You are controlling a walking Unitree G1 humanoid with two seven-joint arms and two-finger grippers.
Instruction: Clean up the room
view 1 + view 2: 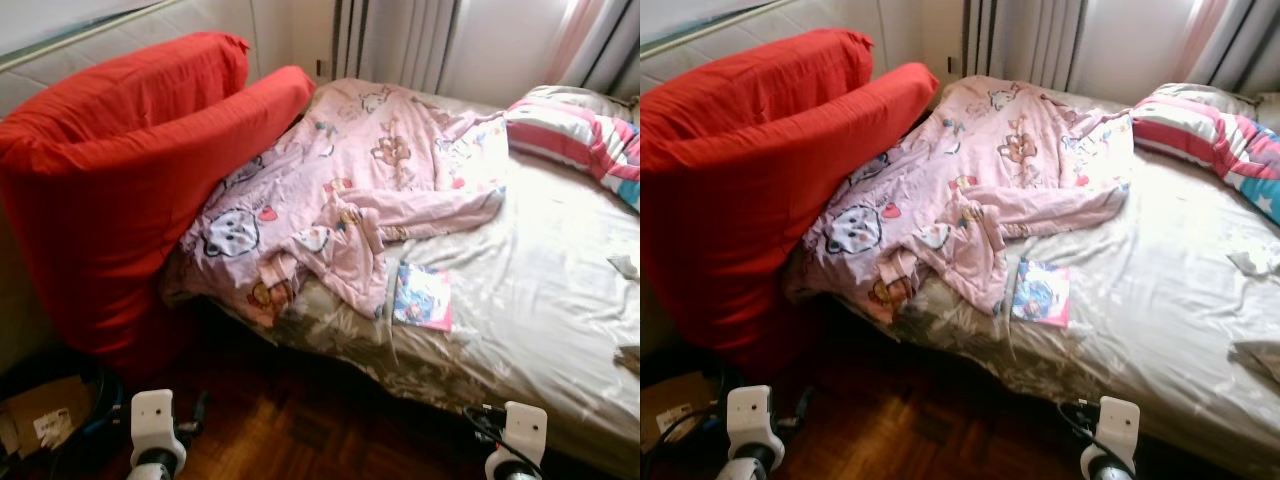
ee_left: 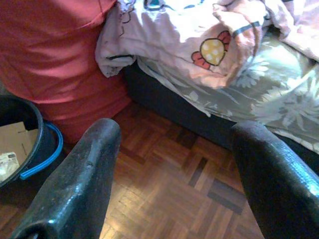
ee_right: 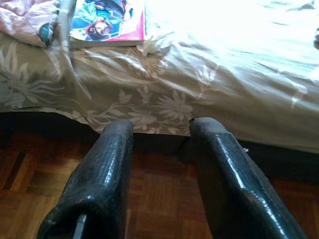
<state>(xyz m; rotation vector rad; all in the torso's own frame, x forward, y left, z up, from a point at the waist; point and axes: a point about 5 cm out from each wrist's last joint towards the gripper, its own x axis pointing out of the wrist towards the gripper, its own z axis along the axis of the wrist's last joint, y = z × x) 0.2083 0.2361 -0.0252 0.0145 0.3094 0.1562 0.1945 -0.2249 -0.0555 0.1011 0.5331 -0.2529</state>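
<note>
The thin, colourful, glossy book (image 1: pixel 423 297) lies near the bed's (image 1: pixel 520 300) edge, just beside the pink cartoon blanket (image 1: pixel 340 190). It seems light, stiff and slippery; take its free edge. Left gripper (image 2: pixel 174 164) and right gripper (image 3: pixel 162 149) hang low, both spread and empty.

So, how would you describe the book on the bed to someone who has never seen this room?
Find the bed with the pale floral sheet. Near its front edge, just beside the hanging end of the pink cartoon blanket, lies a thin book. It is flat, glossy and rectangular, with a colourful cartoon cover, unlike the soft bedding around it.

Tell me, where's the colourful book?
The book lies flat near the bed's front edge, in the head views' middle, right beside the crumpled pink cartoon blanket and just ahead of the right pincer.
</note>
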